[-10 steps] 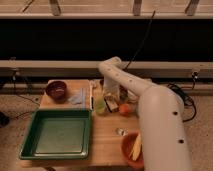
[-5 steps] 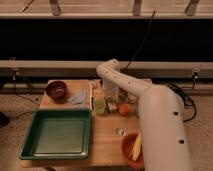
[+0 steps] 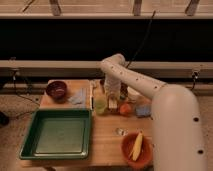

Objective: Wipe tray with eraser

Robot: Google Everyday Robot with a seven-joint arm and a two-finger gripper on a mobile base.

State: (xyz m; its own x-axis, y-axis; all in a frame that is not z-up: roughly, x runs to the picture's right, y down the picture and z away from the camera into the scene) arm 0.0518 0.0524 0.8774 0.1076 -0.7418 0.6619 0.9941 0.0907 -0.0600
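As I count across the table [image 3: 106, 145], I get one green tray [image 3: 55, 135] at lower left. There are two bowls, a dark bowl [image 3: 56, 90] at upper left and an orange bowl [image 3: 131, 156] at lower right holding one banana [image 3: 137, 145]. I also count one orange [image 3: 125, 108], one blue sponge [image 3: 143, 110], one pale green lump [image 3: 101, 106] and one grey-blue cloth [image 3: 79, 98]. The gripper [image 3: 113, 100] stands over the table, well apart from the tray, its fingers shut. A second ago they were spread. The arm's [image 3: 175, 125] elbow now sits slightly further right, and everything else lies as before. The gripper hides the table beneath it, the white arm covers the table's right end, and I cannot make out the small pale thing [image 3: 120, 132] near the orange bowl.
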